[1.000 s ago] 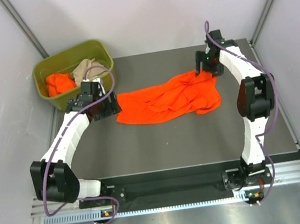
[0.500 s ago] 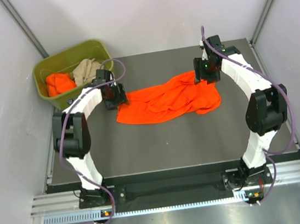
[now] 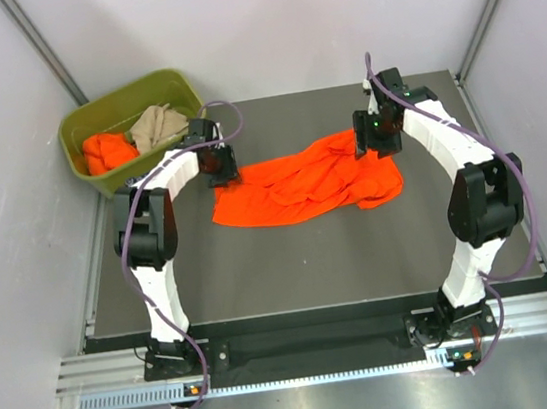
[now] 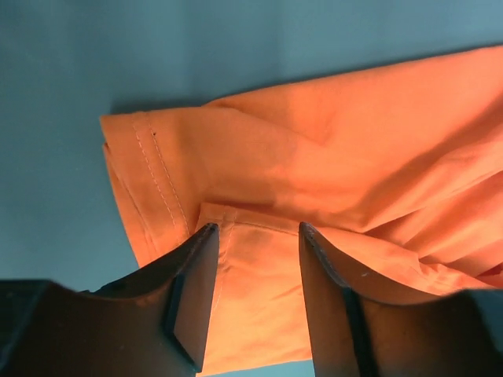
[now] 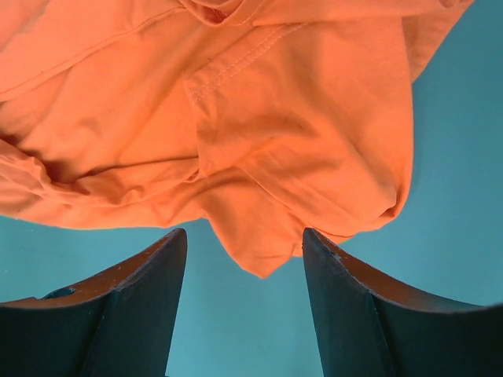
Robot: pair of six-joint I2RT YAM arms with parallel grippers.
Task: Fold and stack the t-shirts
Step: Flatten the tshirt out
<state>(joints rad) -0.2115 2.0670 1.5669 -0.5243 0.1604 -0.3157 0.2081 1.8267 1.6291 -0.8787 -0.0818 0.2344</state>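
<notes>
Evidently the step in hand is taking hold of both ends of the orange t-shirt (image 3: pixel 301 186), which lies crumpled on the dark bench (image 3: pixel 291 263) with its long axis running roughly from 9 to 3 o'clock in the overhead view. The left fingers (image 3: pixel 220 165) sit at its 9 o'clock end and the right fingers (image 3: pixel 377 134) at its 2 o'clock corner, so each arm is nearest its own end. On the left wrist camera the fingers stand partly open and hold nothing, one on each side of a folded edge of cloth, with the stitched sleeve hem (image 4: pixel 153 169) just beyond at 10 o'clock; whether they touch the fabric cannot be told. On the right wrist camera the fingers are spread wide and empty, with a pointed flap (image 5: pixel 255 259) of the shirt's edge reaching under the gap and the bulk of the cloth lying toward 12 o'clock. Closing there would likely catch nothing, so a deeper reach seems wise. At the bench's 10 o'clock corner the olive-green bin (image 3: pixel 128 96) holds a second orange shirt (image 3: pixel 105 151) and a beige shirt (image 3: pixel 157 126); nothing stands between either pair of fingers and the cloth.
</notes>
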